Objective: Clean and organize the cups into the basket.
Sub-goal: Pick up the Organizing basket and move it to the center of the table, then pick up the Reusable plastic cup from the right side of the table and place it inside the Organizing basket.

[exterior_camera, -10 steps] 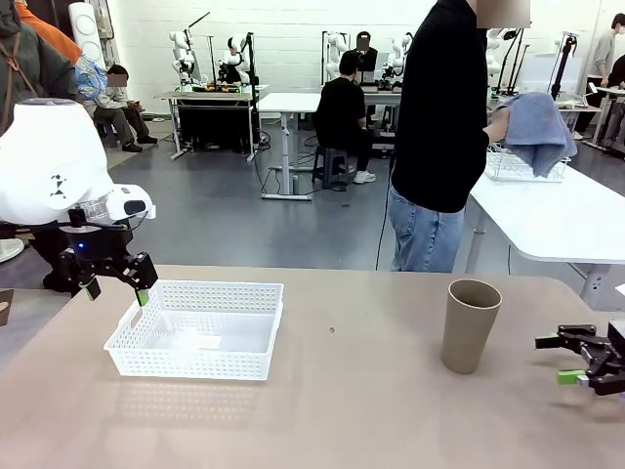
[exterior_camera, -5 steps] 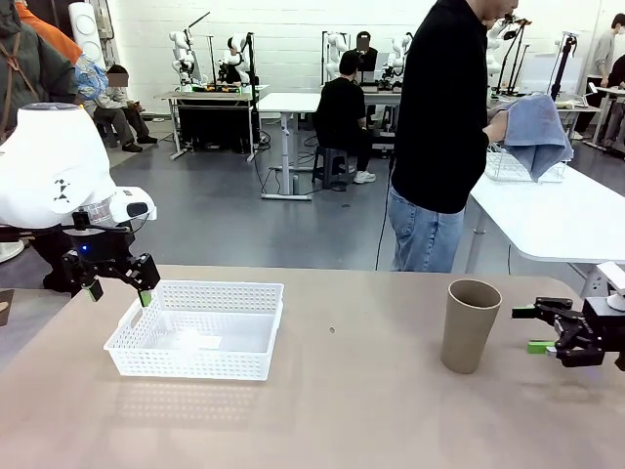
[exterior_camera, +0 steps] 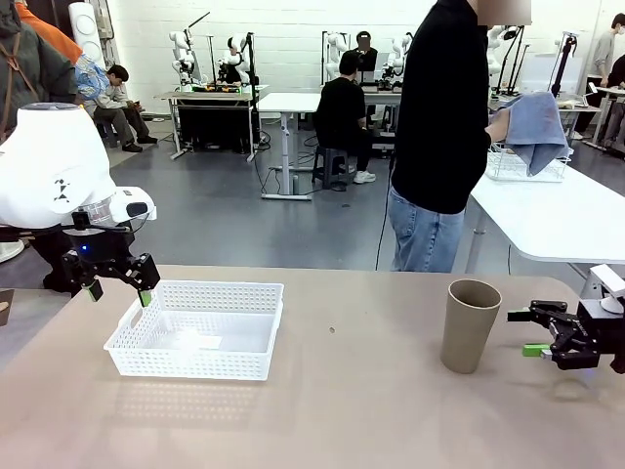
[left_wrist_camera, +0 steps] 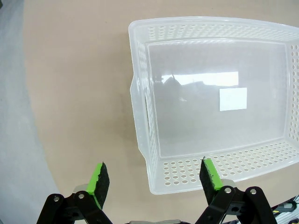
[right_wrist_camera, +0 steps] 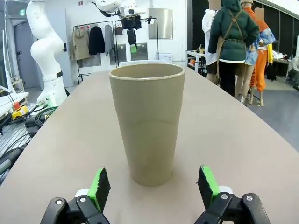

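A robotics lab: white worktables (exterior_camera: 293,102) at twelve and two o'clock, robot arm (exterior_camera: 44,161) at nine, grey floor (exterior_camera: 215,215).

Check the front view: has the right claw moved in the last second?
Yes. The right claw has moved left toward the standing tan cup, jaws open, not yet touching.

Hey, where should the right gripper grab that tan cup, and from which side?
Likely the cup at mid-wall, level from the robot's right, where the open right gripper faces it: it stands upright, handle-less, narrower than the jaws' gap.
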